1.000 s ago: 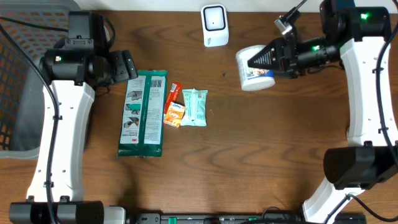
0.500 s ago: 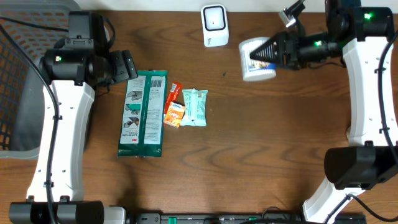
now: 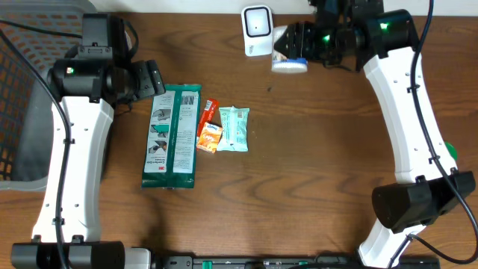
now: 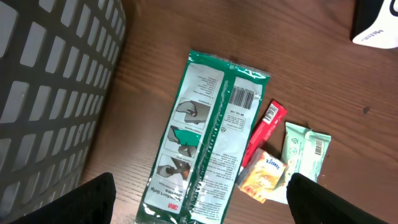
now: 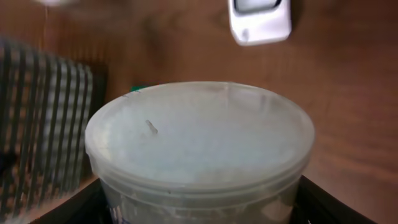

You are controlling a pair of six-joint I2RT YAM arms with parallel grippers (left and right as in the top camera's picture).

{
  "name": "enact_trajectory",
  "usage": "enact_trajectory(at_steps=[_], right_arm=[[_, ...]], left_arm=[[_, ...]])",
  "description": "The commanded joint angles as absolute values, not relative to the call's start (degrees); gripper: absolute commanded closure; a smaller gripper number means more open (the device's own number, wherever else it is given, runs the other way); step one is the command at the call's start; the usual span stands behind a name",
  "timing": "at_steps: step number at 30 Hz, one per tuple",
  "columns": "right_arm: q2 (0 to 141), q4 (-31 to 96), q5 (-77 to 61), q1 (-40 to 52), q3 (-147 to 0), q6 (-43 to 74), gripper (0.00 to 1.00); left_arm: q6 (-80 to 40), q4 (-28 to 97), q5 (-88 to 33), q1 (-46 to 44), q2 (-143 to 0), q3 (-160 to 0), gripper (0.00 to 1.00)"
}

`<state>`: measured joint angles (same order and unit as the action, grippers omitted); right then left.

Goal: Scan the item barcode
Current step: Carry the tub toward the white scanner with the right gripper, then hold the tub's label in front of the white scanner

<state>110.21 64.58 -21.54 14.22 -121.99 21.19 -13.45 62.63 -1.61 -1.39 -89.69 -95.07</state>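
Note:
My right gripper (image 3: 297, 46) is shut on a white plastic tub (image 3: 287, 58) with a cloudy lid (image 5: 199, 134). It holds the tub in the air just right of the white scanner (image 3: 256, 30), its side towards it. In the right wrist view the scanner (image 5: 259, 20) sits beyond the lid, and the dark fingers (image 5: 84, 205) press the tub's sides. No barcode on the tub shows. My left gripper (image 3: 153, 78) hangs open over the table, above a green package (image 4: 211, 137), holding nothing.
A green package (image 3: 173, 134), a red stick pack (image 3: 207, 113), an orange tissue packet (image 3: 210, 138) and a mint-green packet (image 3: 234, 128) lie left of centre. A grey mesh basket (image 3: 22, 90) stands at the left edge.
My right arm has carried the tub left and towards the back of the table, up beside the scanner, turning it as it went. The left arm has stayed still.

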Motion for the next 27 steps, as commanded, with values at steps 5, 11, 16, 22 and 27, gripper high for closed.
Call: enact_trajectory(at_steps=[5, 11, 16, 22, 27], right_arm=[[115.4, 59.3, -20.0, 14.1, -128.6, 27.8, 0.71], [125.8, 54.4, -19.2, 15.9, -138.5, 30.4, 0.70], [132.5, 47.8, -15.4, 17.6, -138.6, 32.8, 0.70], [137.3, 39.7, -12.3, 17.8, -138.6, 36.5, 0.71], [139.0, 36.8, -5.4, 18.8, -138.6, 38.8, 0.71]], left_arm=[[-13.1, 62.7, -2.0, -1.2, -90.1, -95.0, 0.12], [-13.1, 62.7, -2.0, -1.2, -90.1, -95.0, 0.12], [-13.1, 62.7, -2.0, -1.2, -90.1, -95.0, 0.12], [-13.1, 62.7, -2.0, -1.2, -90.1, -95.0, 0.12], [-13.1, 62.7, -2.0, -1.2, -90.1, -95.0, 0.12]])
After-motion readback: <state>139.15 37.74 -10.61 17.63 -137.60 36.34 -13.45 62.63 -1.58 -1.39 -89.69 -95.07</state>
